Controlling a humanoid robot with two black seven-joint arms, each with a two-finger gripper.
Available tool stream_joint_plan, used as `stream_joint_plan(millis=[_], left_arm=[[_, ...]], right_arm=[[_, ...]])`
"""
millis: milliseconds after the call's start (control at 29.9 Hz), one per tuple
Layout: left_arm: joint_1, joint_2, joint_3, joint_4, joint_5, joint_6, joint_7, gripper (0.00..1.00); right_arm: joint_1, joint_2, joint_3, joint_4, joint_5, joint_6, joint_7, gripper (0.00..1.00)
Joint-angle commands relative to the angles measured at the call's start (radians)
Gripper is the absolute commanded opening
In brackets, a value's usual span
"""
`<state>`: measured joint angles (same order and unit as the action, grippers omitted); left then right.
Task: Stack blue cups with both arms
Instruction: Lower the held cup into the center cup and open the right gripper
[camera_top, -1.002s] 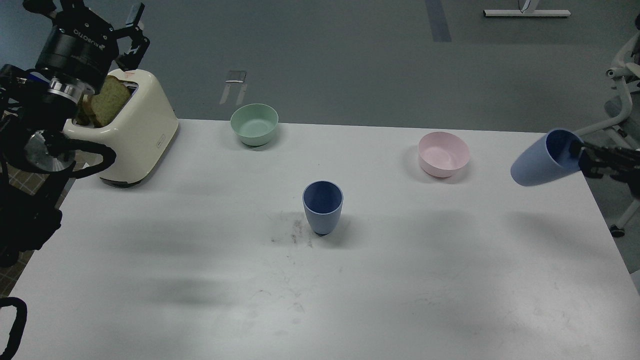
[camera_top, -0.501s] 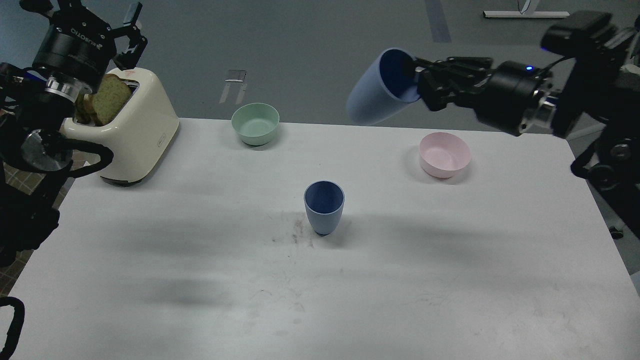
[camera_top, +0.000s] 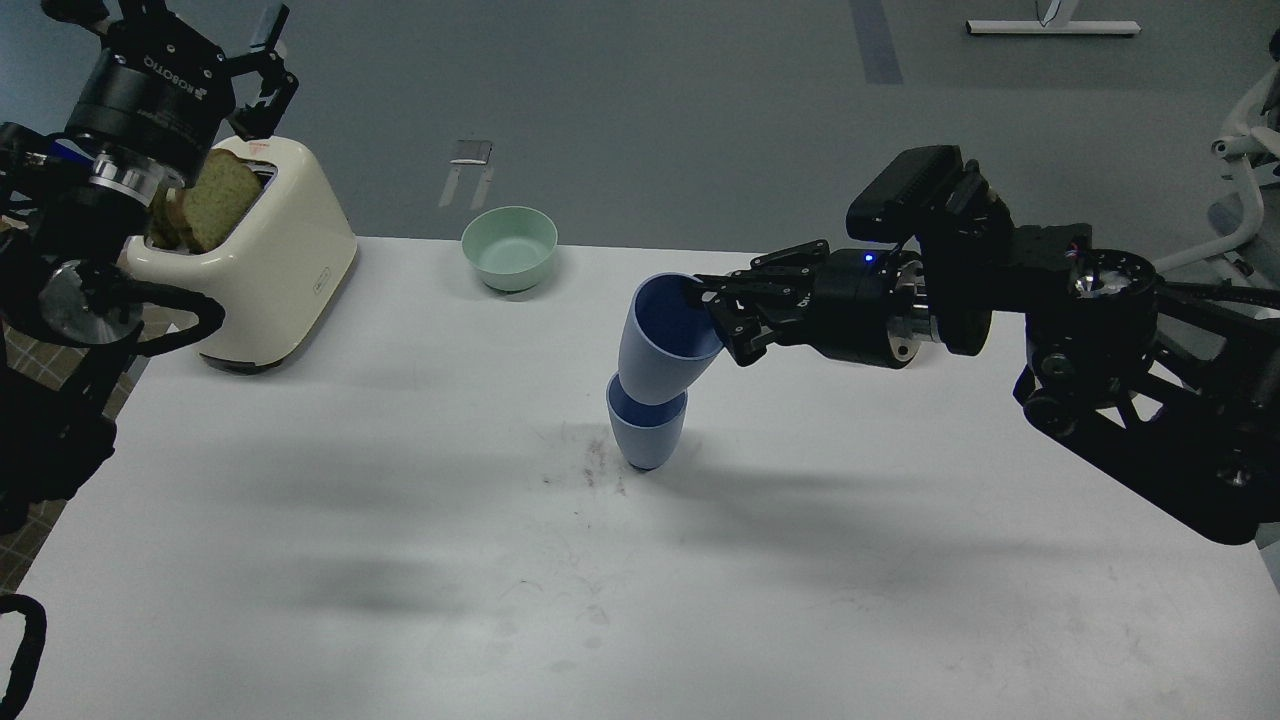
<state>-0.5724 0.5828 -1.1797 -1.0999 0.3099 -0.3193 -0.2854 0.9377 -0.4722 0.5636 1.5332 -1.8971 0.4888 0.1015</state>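
Cream plastic toaster (camera_top: 262, 262) with bread and one mint-green bowl (camera_top: 509, 246) are seen behind. Two matte blue cups: the upper cup (camera_top: 663, 340), pinched at its rim by the right gripper (camera_top: 722, 310), is tilted just above the lower cup (camera_top: 645, 428) mid-table. The left gripper (camera_top: 205, 45) is spread empty.

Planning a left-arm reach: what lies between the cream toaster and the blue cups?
Head view: only bare white table between cream toaster and dusty-blue cups.
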Motion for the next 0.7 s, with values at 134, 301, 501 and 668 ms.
stream_joint_plan(millis=[134, 301, 501, 668], left_arm=[[-0.001, 0.000, 0.000, 0.000, 0.000, -0.001, 0.000, 0.97], [-0.001, 0.000, 0.000, 0.000, 0.000, -0.001, 0.000, 0.97], [0.000, 0.000, 0.000, 0.000, 0.000, -0.001, 0.000, 0.97], [0.000, -0.001, 0.000, 0.000, 0.000, 0.000, 0.000, 0.97]], right_arm=[[0.000, 0.018, -0.001, -0.024, -0.004, 0.000, -0.028, 0.00], [0.000, 0.052, -0.002, -0.051, -0.010, 0.000, -0.029, 0.00], [-0.002, 0.055, -0.030, -0.054, -0.010, 0.000, -0.029, 0.00], [-0.007, 0.056, -0.037, -0.071, -0.013, 0.000, -0.029, 0.00]])
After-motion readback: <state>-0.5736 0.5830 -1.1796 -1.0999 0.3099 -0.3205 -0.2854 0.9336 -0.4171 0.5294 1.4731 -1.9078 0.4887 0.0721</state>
